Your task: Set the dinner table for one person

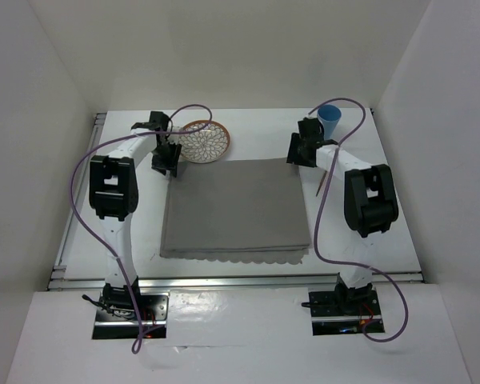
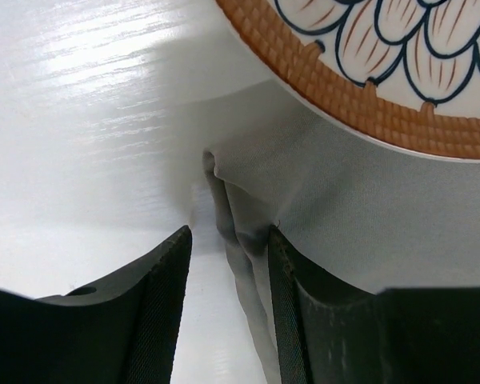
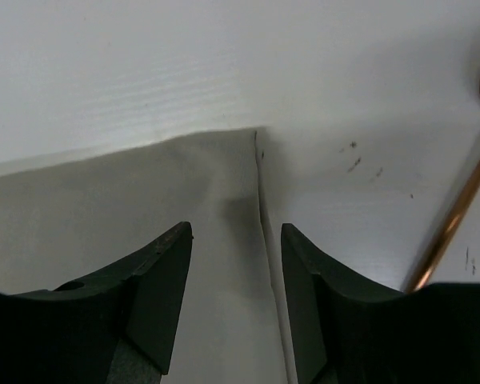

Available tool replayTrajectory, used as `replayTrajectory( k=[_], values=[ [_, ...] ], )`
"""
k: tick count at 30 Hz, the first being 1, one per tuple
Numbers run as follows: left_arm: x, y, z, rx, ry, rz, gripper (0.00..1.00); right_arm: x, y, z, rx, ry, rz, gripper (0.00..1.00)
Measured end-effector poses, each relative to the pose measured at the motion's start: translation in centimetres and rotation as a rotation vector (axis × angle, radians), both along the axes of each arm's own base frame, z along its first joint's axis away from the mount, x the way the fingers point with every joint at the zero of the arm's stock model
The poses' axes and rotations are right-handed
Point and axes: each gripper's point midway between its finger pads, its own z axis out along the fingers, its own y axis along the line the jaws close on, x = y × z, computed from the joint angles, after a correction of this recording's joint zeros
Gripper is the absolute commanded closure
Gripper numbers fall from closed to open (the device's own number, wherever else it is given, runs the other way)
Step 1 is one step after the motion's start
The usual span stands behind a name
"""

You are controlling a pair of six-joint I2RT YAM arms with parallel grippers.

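Our left gripper [image 2: 228,236] stands part-way open at the far left corner of the grey placemat [image 2: 344,208], and a bunched fold of that corner lies between the two fingers. The fingers are not pressed together on it, and the right-hand one seems to touch the cloth. Just beyond it we see the plate [image 2: 384,64], its near rim lying over the placemat's edge, with a woven orange border and a petal pattern across its open face. Our right gripper [image 3: 236,232] is likewise part-way open with nothing between its fingers, and it hangs over the placemat's far right corner, where the cloth edge runs up between the fingers. To its right a copper-coloured utensil handle [image 3: 456,216] lies on the bare white surface. From above, the blue cup [image 1: 330,120] stands upright just behind the right gripper, and we cannot tell what it holds. The desk [image 1: 400,240], white with metal rails along its edges, spreads under all of this, and the placemat sits at its middle between the two arms.
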Motion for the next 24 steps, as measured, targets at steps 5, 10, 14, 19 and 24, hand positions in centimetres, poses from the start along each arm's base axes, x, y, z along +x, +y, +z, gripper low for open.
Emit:
replayTrajectory(
  k=[5,10,14,19,24],
  values=[
    [-1.5,0.3,0.4,-0.011,0.017,0.012,0.5,-3.9,-0.5,0.5,0.01,0.027,0.001,0.44],
    [-4.0,0.7,1.9,-0.045,0.027,0.037,0.49,-9.2,-0.6,-2.5,0.045,0.135,0.01,0.5],
    [-5.4,0.6,3.2,-0.072,0.012,0.028,0.49,-11.4,-0.2,-3.9,0.087,0.18,0.014,0.55],
    [-8.7,0.5,1.5,-0.077,0.084,0.004,0.49,-12.2,0.0,-4.5,0.112,0.19,0.009,0.85],
    [-10.4,0.5,0.2,-0.075,0.135,0.005,0.49,-12.1,0.1,-4.4,0.122,0.188,-0.006,0.96]
  ],
)
